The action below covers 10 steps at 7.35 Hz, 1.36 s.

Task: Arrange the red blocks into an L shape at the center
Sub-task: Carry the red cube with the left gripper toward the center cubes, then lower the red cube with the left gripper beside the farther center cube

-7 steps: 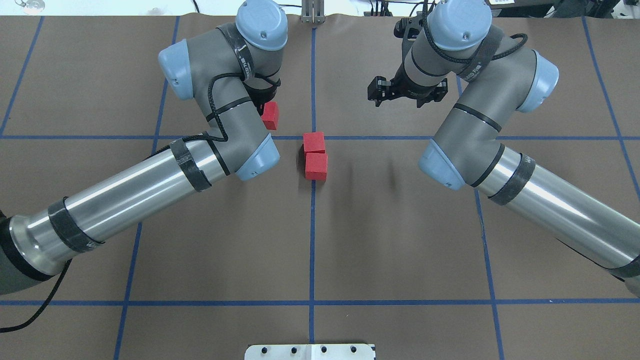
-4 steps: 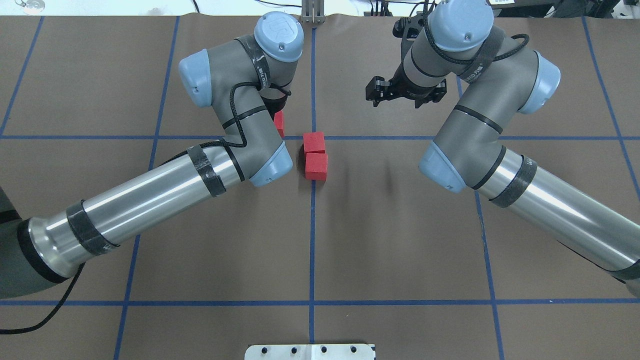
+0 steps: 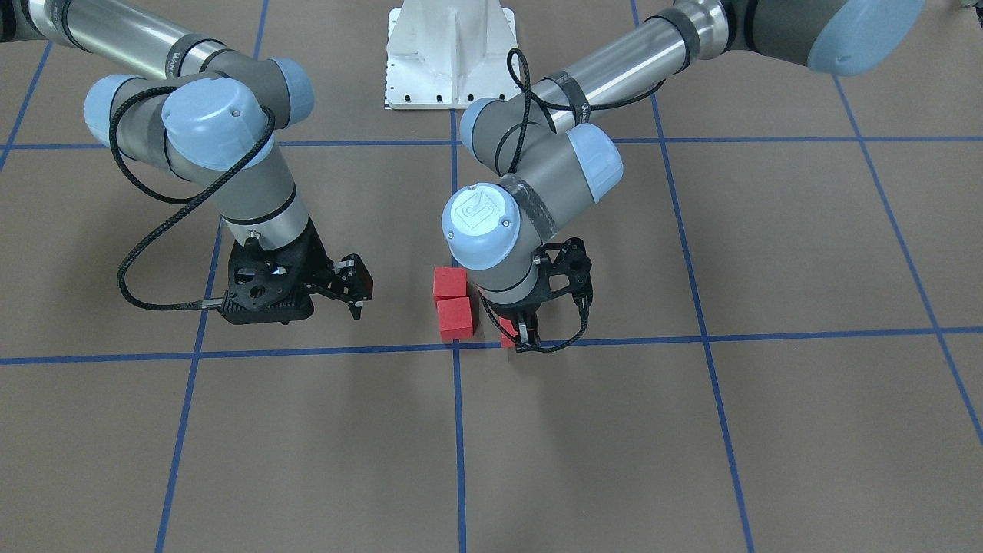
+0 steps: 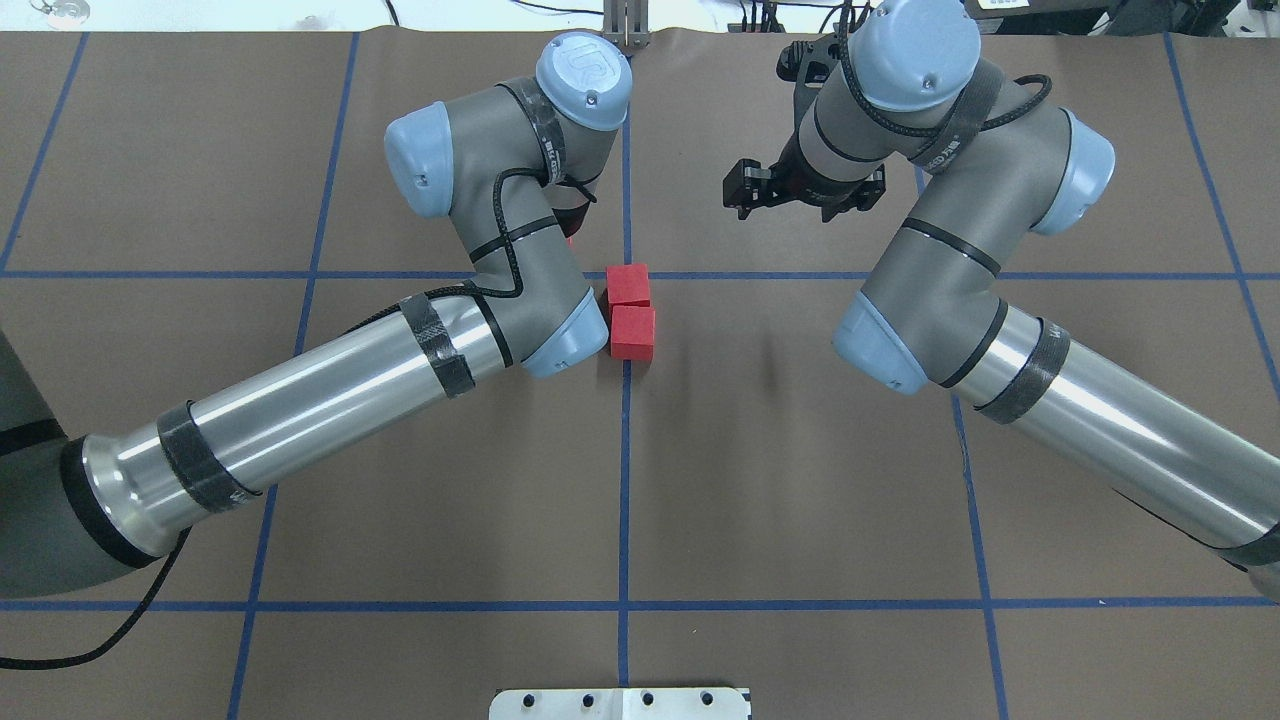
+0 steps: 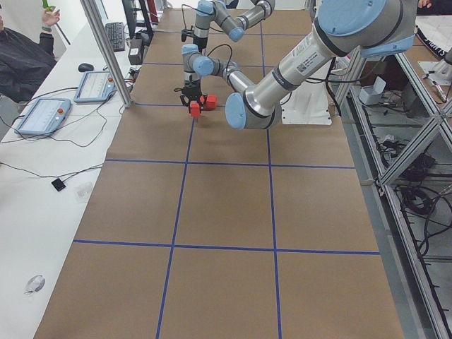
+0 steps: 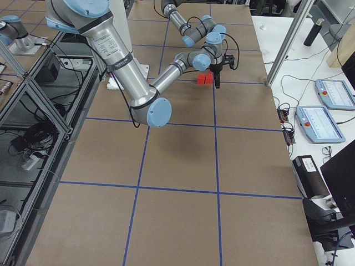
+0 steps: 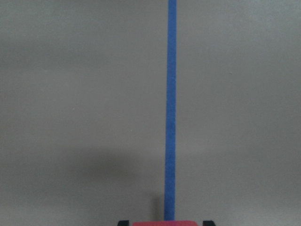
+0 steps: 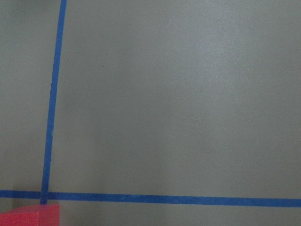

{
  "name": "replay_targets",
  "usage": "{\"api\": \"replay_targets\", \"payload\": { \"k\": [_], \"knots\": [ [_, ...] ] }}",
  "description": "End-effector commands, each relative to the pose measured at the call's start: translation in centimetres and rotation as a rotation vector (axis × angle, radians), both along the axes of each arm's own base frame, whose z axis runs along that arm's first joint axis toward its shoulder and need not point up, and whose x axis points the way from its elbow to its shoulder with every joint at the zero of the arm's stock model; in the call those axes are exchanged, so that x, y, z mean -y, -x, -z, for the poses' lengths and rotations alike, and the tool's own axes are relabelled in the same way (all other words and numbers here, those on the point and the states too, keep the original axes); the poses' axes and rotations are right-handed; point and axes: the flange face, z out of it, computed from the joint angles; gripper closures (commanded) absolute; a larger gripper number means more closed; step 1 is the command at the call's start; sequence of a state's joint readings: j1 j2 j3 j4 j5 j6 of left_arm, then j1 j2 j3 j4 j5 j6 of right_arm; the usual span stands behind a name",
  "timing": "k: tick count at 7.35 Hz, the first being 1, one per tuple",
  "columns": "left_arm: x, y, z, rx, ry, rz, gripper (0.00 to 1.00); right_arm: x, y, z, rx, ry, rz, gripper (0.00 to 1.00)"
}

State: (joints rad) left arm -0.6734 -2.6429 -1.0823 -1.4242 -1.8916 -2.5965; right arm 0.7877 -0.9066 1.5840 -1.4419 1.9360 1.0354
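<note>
Compared with a second ago, the left arm (image 4: 330, 390) has been swung in toward the center (image 4: 627, 275). The third red block (image 3: 507, 335) is now carried just to the robot's left of that crossing. From overhead it's almost fully hidden under the arm, where earlier a bit more of it showed, slightly farther out. It's clamped in the left gripper (image 3: 523, 336). In the left wrist view its top edge is seen pinched between the two dark fingertips (image 7: 123, 223), with a blue tape line (image 7: 171, 108) running straight ahead. Whether it's touching the paper (image 4: 800, 450) can't really be told.

The other two haven't been moved at all. The first red block (image 4: 628, 285) is sat right against the center on the robot's side of it. The second red block (image 4: 633, 332) is butted up against the first, one step nearer the robot.

The right gripper (image 3: 358, 296) has been nudged a little toward the center, but it's held well off to the robot's right of it, jaws spread and nothing in them.

Writing-wise, a "UR" logo can be made out on the blue cap (image 4: 585, 63) at the left arm's end. The lettering along the arm is too small to be read.
</note>
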Motion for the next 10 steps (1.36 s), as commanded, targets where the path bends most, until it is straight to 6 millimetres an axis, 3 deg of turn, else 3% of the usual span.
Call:
{"api": "replay_targets", "payload": {
  "k": [1, 4, 6, 10],
  "knots": [
    [-0.7, -0.7, 0.6, -0.008, 0.027, 0.018, 1.00, -0.1, 0.0, 0.0, 0.001, -0.003, 0.007, 0.01],
    [-0.7, -0.8, 1.1, -0.019, 0.029, 0.026, 1.00, 0.0, -0.1, 0.2, 0.003, -0.006, 0.018, 0.01],
    [-1.0, -1.0, 1.2, -0.022, 0.033, 0.032, 1.00, 1.5, -2.7, 0.1, 0.028, 0.016, 0.041, 0.01],
    [-1.8, -1.9, 1.4, -0.029, 0.028, 0.018, 1.00, 1.5, -2.8, -0.4, 0.023, 0.012, 0.050, 0.01]
  ]
}}
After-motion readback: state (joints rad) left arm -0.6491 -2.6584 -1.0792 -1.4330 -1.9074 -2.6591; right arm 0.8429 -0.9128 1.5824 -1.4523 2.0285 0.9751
